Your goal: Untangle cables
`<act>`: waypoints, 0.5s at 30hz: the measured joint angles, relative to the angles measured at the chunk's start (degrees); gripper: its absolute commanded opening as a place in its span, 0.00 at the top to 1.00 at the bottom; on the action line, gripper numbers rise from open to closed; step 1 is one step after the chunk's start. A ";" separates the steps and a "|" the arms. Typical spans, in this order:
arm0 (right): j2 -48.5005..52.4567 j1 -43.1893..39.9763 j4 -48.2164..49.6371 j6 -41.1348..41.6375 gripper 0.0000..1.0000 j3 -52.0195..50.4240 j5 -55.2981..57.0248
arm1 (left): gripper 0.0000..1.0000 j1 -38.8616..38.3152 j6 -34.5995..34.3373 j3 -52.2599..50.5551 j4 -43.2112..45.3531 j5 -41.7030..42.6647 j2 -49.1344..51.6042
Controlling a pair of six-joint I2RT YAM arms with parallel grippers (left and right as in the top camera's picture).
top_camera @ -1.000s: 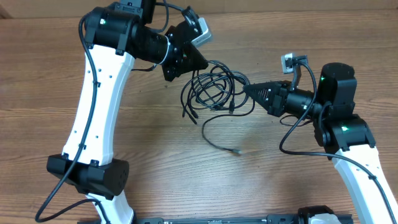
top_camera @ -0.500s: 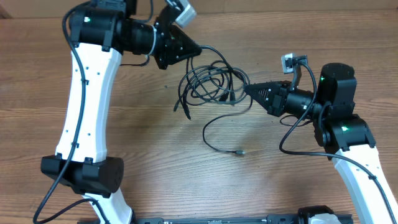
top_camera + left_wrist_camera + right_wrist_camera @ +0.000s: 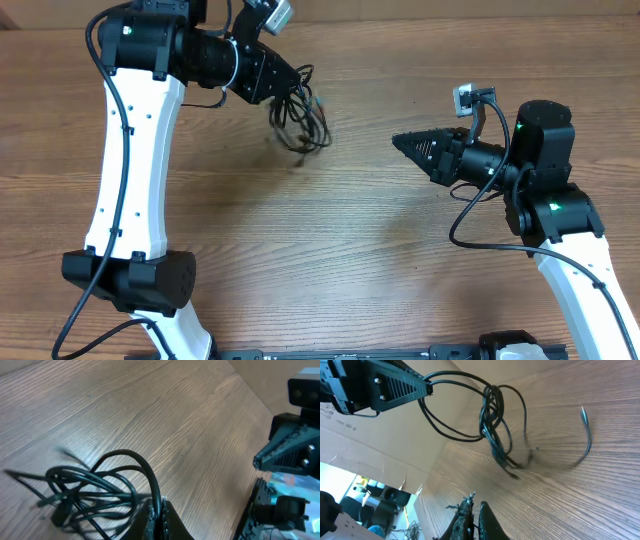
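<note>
Over the wooden table [image 3: 350,280], at rear left, my left gripper [image 3: 296,76] was pinched on the black cables [image 3: 300,120], whose tangled loops hung from it. My right gripper [image 3: 398,141], well apart, had its fingers pressed together, empty.

You will find no legible text, label, brand, number or sign in the overhead view or the left wrist view. The right wrist view shows one trace of print. It stands on the cardboard panel [image 3: 350,435] at the left edge, just below the dark arm housing. It is a couple of short dark lines, possibly lettering, and too small and slanted for you to read. Record it as unreadable.
</note>
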 measured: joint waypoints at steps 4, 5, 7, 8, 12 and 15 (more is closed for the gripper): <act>0.00 0.00 0.04 0.00 0.27 0.00 0.63 | 0.96 0.00 5.64 0.00 -2.23 4.68 0.00; 0.00 0.00 0.07 -0.17 0.19 0.00 1.07 | 0.96 0.00 8.20 0.00 -3.69 6.82 0.00; 0.00 0.00 0.22 -1.44 0.11 0.00 2.43 | 0.96 0.00 12.20 0.00 -6.49 8.92 0.00; 0.00 0.00 0.37 -2.86 0.11 0.00 3.48 | 0.95 0.00 15.19 0.00 -8.94 10.05 0.00; 0.00 0.00 0.44 -10.03 0.11 0.02 5.90 | 0.96 0.00 23.47 0.00 -15.72 12.44 0.00; 0.00 0.00 0.46 -18.51 0.09 0.00 6.78 | 0.96 0.00 27.08 0.00 -15.91 15.85 0.00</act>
